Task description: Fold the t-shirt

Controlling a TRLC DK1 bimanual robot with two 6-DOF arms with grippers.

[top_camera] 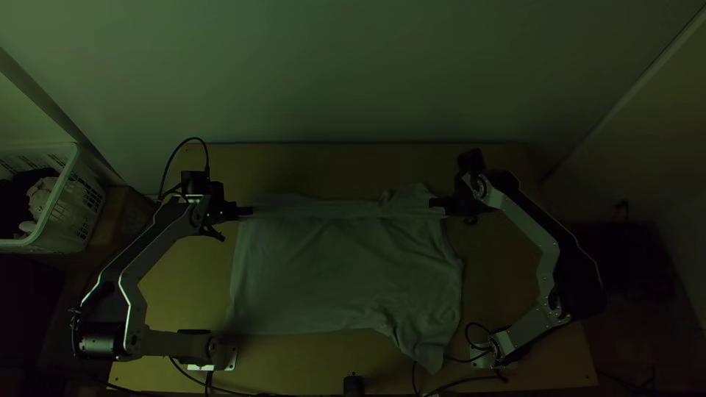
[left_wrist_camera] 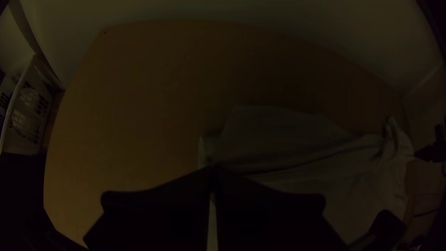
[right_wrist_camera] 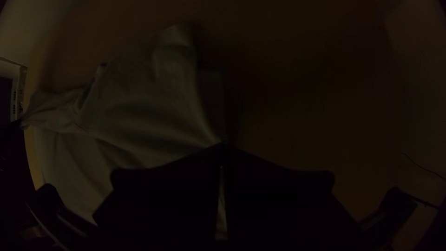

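T-shirt (top_camera: 338,265): lies broadly spread across the middle of the bench (top_camera: 187,294), pale and a little rumpled, with creases gathered toward the right and a loose point trailing to the near edge, close by the right arm's base. Runs in a straight, taut ridge between the two grips, with a narrow strip of cloth lying past that line. Hard to tell collar from hem in such dim light.

Held at both ends of the ridge: pinched in the closed left tool (top_camera: 246,211) at one side, and likewise in the closed right tool (top_camera: 440,206) at the other.

Looks to be at the start of a fold, gripped and stretched but with the main body lying flat. Probably calls next for lifting both ends together, carrying them evenly toward the near edge, then lowering and letting go. Best to keep the ridge tight on the way and to straighten the trailing point before or after, lest it end up crumpled underneath.

Beyond the left side of the bench, see a white slatted basket (top_camera: 65,180), open at the top. Holds dark cloth (top_camera: 16,202) and a paler bundle (top_camera: 40,197), perhaps more laundry; too dim to say exactly what.
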